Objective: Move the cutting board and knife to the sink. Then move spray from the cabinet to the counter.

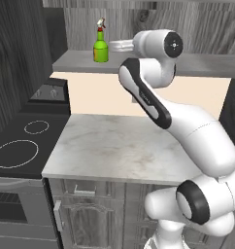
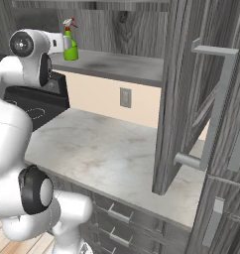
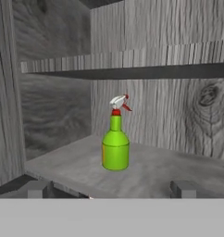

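Observation:
The spray (image 3: 115,148), a green bottle with a red-and-white trigger head, stands upright on the light grey shelf of the cabinet (image 3: 63,165). My gripper (image 3: 110,190) is open in front of the shelf edge, level with the bottle and a short way from it, with nothing between its fingertips (image 3: 37,189). From the base, the spray (image 1: 101,46) stands just left of my hand, and in the right base view the spray (image 2: 70,44) is just right of it. The marble counter (image 1: 114,146) lies below the shelf. The cutting board, knife and sink are out of view.
A black stovetop (image 1: 22,146) adjoins the counter on the left. The open cabinet door (image 2: 186,99) with its long handle (image 2: 217,104) hangs over the counter's right side. A second shelf (image 3: 132,71) runs above the bottle. A wall outlet (image 2: 125,97) sits on the backsplash.

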